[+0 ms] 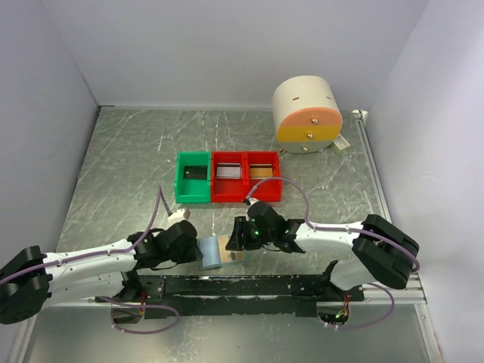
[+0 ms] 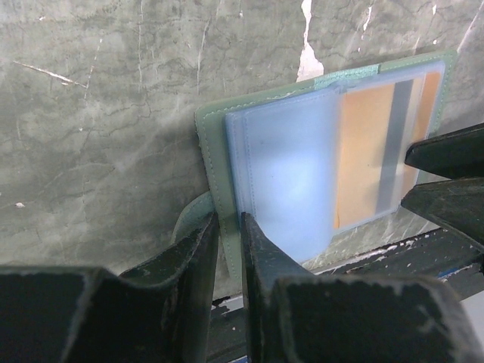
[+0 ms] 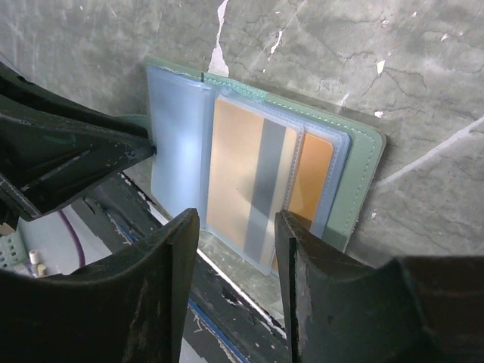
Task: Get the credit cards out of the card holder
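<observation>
Glossy translucent plastic card holder (image 2: 280,181)

I work in a robotics lab test cell, not a home or shop. Plain white walls (image 1: 227,45) box in the top and both sides of the overhead view. On the grey marbled tabletop (image 1: 128,151) sit staged props: a green bin (image 1: 193,197) and red bins (image 1: 246,196) at centre, a round drawer unit (image 1: 306,113) upper right. My arms (image 1: 83,261) are bolted to a black rail (image 1: 242,286) along the bottom edge, with purple cables (image 1: 159,200) looping loose.
</observation>
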Robot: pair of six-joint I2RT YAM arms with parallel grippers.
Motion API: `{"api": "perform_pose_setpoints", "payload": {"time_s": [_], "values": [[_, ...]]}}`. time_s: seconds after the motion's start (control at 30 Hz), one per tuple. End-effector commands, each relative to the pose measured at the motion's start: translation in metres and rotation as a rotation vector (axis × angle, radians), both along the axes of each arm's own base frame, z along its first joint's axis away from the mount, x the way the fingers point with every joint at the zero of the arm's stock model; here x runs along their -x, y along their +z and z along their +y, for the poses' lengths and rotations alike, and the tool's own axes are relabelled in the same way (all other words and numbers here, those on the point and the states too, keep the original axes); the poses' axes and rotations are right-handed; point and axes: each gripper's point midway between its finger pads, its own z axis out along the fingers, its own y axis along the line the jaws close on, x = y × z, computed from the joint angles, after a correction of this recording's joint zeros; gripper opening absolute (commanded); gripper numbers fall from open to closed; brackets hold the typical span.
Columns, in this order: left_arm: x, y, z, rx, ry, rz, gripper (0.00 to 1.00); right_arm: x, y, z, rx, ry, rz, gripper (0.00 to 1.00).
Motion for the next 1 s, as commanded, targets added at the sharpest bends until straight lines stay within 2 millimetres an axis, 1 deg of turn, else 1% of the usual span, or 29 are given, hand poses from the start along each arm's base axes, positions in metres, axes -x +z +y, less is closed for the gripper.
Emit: {"api": "perform_pose_setpoints", "payload": {"time_s": [0.0,0.1,0.17,0.43,0.57,0.63,0.7,0.77,0.83,0.9,0.97], "values": [[0.001,0.001,-0.006,0.020,-0.014,0.000,0.29,0.014,0.024,0.021,-0.172,0.047,0.039,0.45],[0.000,0.000,-0.005,0.020,-0.011,-0.001,0.29,0.016,0.043,0.030,-0.269,0.054,0.045,0.45],[0.001,0.001,-0.005,0.021,-0.010,-0.001,0.29,0.017,0.050,0.031,-0.299,0.052,0.044,0.45],[0.001,0.002,-0.003,0.031,-0.001,-0.006,0.29,0.017,0.065,0.032,-0.340,0.047,0.032,0.45],[0.001,0.001,-0.003,0.033,-0.004,-0.005,0.29,0.017,0.067,0.034,-0.341,0.055,0.033,0.45],[0.002,0.000,-0.003,0.031,-0.004,-0.003,0.29,0.017,0.064,0.035,-0.328,0.062,0.036,0.45],[0.002,0.001,-0.003,0.027,-0.006,-0.002,0.29,0.011,0.058,0.029,-0.269,0.039,0.014,0.44],[0.001,0.002,-0.002,0.024,-0.004,-0.002,0.28,0.000,0.048,0.016,-0.166,-0.014,-0.029,0.45],[0.002,0.002,-0.002,0.028,-0.004,-0.004,0.29,-0.006,0.038,0.000,-0.066,-0.058,-0.055,0.47],[0.002,0.002,-0.002,0.041,-0.001,-0.008,0.29,-0.007,0.029,-0.013,-0.007,-0.083,-0.060,0.47],[0.002,0.003,-0.003,0.051,-0.001,-0.011,0.30,-0.002,0.021,-0.016,0.007,-0.074,-0.038,0.48]]}}
